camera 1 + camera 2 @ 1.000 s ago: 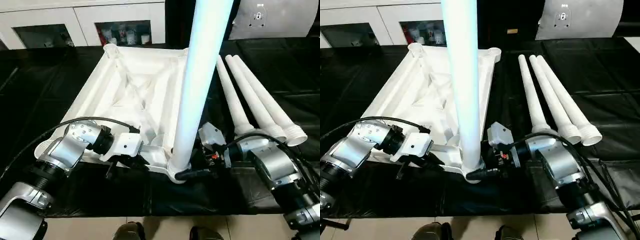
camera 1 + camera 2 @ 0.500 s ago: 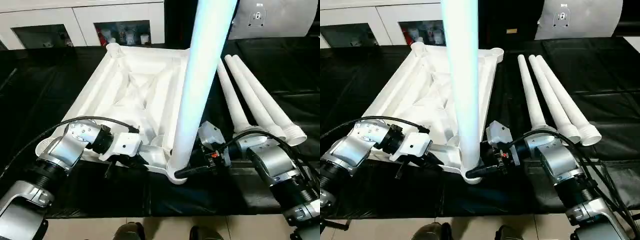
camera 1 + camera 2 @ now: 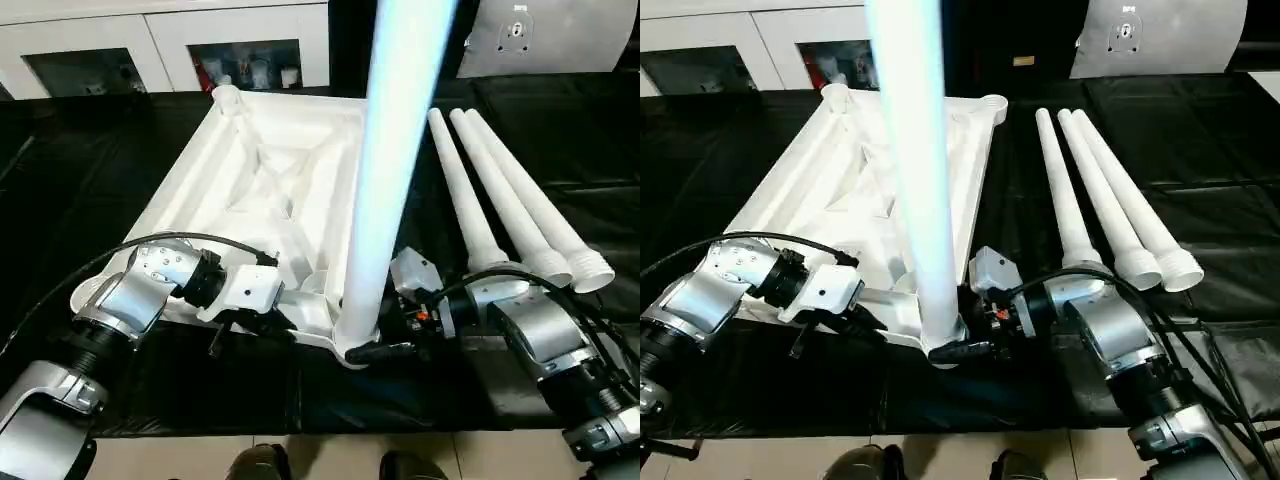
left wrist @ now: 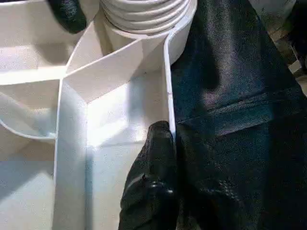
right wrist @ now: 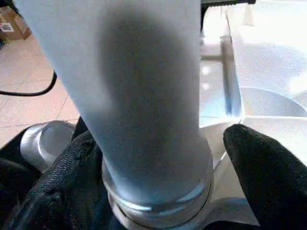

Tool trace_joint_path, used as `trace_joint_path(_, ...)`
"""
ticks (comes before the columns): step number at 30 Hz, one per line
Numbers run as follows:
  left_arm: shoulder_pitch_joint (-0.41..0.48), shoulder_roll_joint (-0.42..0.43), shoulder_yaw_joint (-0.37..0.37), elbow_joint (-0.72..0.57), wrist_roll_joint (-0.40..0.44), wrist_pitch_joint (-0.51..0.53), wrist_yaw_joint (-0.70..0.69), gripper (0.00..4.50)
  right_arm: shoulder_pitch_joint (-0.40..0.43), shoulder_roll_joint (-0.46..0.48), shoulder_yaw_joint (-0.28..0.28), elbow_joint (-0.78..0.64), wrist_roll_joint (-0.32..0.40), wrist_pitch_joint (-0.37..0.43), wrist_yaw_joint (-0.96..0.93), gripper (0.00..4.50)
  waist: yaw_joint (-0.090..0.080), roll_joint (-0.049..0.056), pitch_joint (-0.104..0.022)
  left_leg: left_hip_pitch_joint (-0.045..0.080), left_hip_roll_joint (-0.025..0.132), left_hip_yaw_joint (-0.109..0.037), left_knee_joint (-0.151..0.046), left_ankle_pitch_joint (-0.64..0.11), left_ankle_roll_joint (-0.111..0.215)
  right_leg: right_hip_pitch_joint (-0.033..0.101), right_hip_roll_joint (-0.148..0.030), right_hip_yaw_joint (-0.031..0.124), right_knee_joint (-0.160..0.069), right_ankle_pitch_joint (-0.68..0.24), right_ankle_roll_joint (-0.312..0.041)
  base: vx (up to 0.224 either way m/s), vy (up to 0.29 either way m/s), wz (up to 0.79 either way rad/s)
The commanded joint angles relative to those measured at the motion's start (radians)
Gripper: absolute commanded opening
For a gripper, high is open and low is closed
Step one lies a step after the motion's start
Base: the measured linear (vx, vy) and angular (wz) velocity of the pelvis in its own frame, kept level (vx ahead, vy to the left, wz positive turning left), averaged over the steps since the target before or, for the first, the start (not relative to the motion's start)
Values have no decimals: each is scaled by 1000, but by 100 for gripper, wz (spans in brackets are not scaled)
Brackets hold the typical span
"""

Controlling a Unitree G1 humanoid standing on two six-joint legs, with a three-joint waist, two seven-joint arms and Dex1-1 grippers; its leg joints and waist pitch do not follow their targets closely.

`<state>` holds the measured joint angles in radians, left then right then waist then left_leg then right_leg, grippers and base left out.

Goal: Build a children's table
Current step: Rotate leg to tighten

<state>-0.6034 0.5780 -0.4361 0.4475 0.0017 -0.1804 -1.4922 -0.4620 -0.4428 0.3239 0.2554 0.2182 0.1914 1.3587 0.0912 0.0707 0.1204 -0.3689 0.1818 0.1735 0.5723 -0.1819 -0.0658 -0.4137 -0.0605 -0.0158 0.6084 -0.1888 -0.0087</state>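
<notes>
With the right gripper (image 3: 958, 350) jaws loose around the upright leg (image 3: 385, 180) and the left gripper (image 4: 160, 143) pinching the table top's rim (image 4: 169, 76), a tilt risks cross-threading the corner socket (image 5: 230, 211).

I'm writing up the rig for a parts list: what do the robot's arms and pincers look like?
Both forearms are silver metal cylinders with ribbed black joint rings and looping black cables. The left arm carries a white wrist block; the right arm a pale grey one with a small red spot. The left pincer and right pincer have black textured fingers.
</notes>
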Motion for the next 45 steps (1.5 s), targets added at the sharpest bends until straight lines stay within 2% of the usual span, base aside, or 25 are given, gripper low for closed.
trace_joint_path(1,9,-2,-57,27,55,-10,-29,0,-2,8,-9,-11,-7,2,-20,399,-7,-4,-49,12,47,-10,-79,-277,22,38,-71,41,-87,-320,-242,0,0,0)
trace_joint_path(7,9,3,-55,29,55,-11,-33,0,-3,5,-9,-20,9,18,-6,399,-6,-4,-49,13,47,-10,-82,-281,20,38,-72,43,-91,-351,-232,0,0,0)
trace_joint_path(8,9,5,-55,30,56,-11,-33,0,-2,4,-8,-21,11,18,-5,383,-6,-4,-48,12,47,-11,-83,-278,21,38,-71,42,-91,-348,-232,0,0,0)
trace_joint_path(13,14,7,-54,25,55,-8,-32,0,5,5,-6,-26,15,16,-6,362,-7,-4,-48,10,47,-10,-84,-268,23,38,-71,41,-90,-329,-234,0,0,0)
trace_joint_path(19,31,12,-48,7,50,8,-24,0,21,10,-5,-43,18,20,-15,295,-7,-3,-46,10,48,-11,-87,-282,20,37,-73,43,-94,-361,-225,0,0,0)
trace_joint_path(21,48,18,-43,-9,47,19,-19,0,34,11,-7,-57,21,23,-24,289,-7,-3,-46,11,49,-11,-88,-284,19,36,-73,43,-95,-370,-221,0,0,0)
trace_joint_path(23,54,21,-41,-15,46,23,-17,0,40,11,-8,-63,22,25,-27,283,-7,-3,-49,10,49,-11,-88,-266,20,39,-73,42,-93,-342,-221,0,0,0)
trace_joint_path(27,75,28,-27,-46,38,54,1,0,62,18,-13,-78,22,25,-53,278,-9,-1,-53,8,47,-7,-83,-217,33,42,-68,39,-85,-234,-248,0,0,0)
trace_joint_path(28,85,28,-19,-63,36,77,18,0,70,24,-18,-82,22,25,-70,277,-10,-1,-52,5,48,-7,-85,-219,32,44,-69,39,-85,-230,-251,0,0,0)
trace_joint_path(30,85,28,-19,-63,36,77,18,0,70,24,-18,-82,22,25,-70,277,-11,-1,-50,9,46,-7,-86,-238,30,42,-67,38,-89,-257,-248,0,0,0)
trace_joint_path(31,99,28,-10,-90,35,110,40,0,79,36,-24,-84,16,24,-104,277,-11,3,-50,9,46,-7,-87,-244,27,41,-68,38,-89,-270,-247,0,0,0)
trace_joint_path(32,99,28,-10,-90,35,110,40,0,79,36,-24,-84,16,24,-104,277,-12,1,-47,10,47,-8,-89,-265,22,39,-69,39,-93,-307,-240,0,0,0)
trace_joint_path(33,121,24,6,-132,31,164,77,0,90,57,-34,-84,3,20,-156,277,-14,3,-47,12,49,-9,-91,-278,14,39,-72,41,-93,-334,-233,0,0,0)
trace_joint_path(34,130,22,13,-151,28,186,90,0,94,66,-37,-82,-3,16,-179,277,-15,2,-42,12,47,-10,-93,-299,13,35,-71,41,-101,-383,-219,0,0,0)
trace_joint_path(36,178,2,45,-253,19,303,171,0,113,124,-57,-73,-33,11,-308,277,-22,-2,-45,9,50,-14,-96,-302,-1,38,-77,43,-97,-411,-209,0,0,0)
trace_joint_path(37,206,-20,61,-317,20,378,226,0,123,166,-68,-63,-50,14,-390,277,-26,-2,-40,5,46,-15,-98,-303,3,36,-74,41,-103,-440,-200,0,0,0)
trace_joint_path(38,206,-20,61,-317,20,378,226,0,123,166,-68,-63,-50,14,-390,277,-30,-2,-40,6,45,-17,-100,-309,-1,36,-74,40,-103,-464,-190,0,0,0)
trace_joint_path(39,243,-56,74,-407,27,481,300,0,133,224,-79,-54,-68,25,-498,277,-44,-8,-38,2,41,-22,-103,-321,-6,37,-76,38,-110,-559,-150,0,0,0)
trace_joint_path(40,243,-56,74,-407,27,481,300,0,133,224,-79,-54,-68,25,-498,276,-48,-5,-39,1,43,-24,-104,-313,-9,36,-78,39,-109,-558,-149,0,0,0)
trace_joint_path(41,254,-71,76,-436,31,514,322,0,136,243,-82,-52,-73,30,-530,276,-56,-3,-36,1,39,-25,-103,-323,-5,32,-75,37,-116,-588,-134,0,0,0)
trace_joint_path(42,254,-71,76,-436,31,514,322,0,136,243,-82,-52,-73,30,-530,276,-61,-4,-38,1,38,-25,-103,-319,1,32,-72,37,-117,-571,-129,0,0,0)
trace_joint_path(43,264,-107,76,-469,42,562,366,0,133,281,-90,-39,-82,39,-597,276,-61,-6,-40,2,38,-23,-101,-315,6,31,-71,38,-118,-558,-129,0,0,0)
trace_joint_path(44,271,-154,74,-501,56,619,421,0,124,335,-106,-17,-91,53,-688,276,-64,-6,-41,5,42,-18,-100,-300,4,26,-69,41,-114,-504,-149,0,0,0)
trace_joint_path(45,271,-183,74,-512,65,648,453,0,119,359,-114,-7,-95,60,-728,276,-63,-4,-40,13,39,-14,-95,-313,4,18,-66,42,-120,-517,-153,0,0,0)
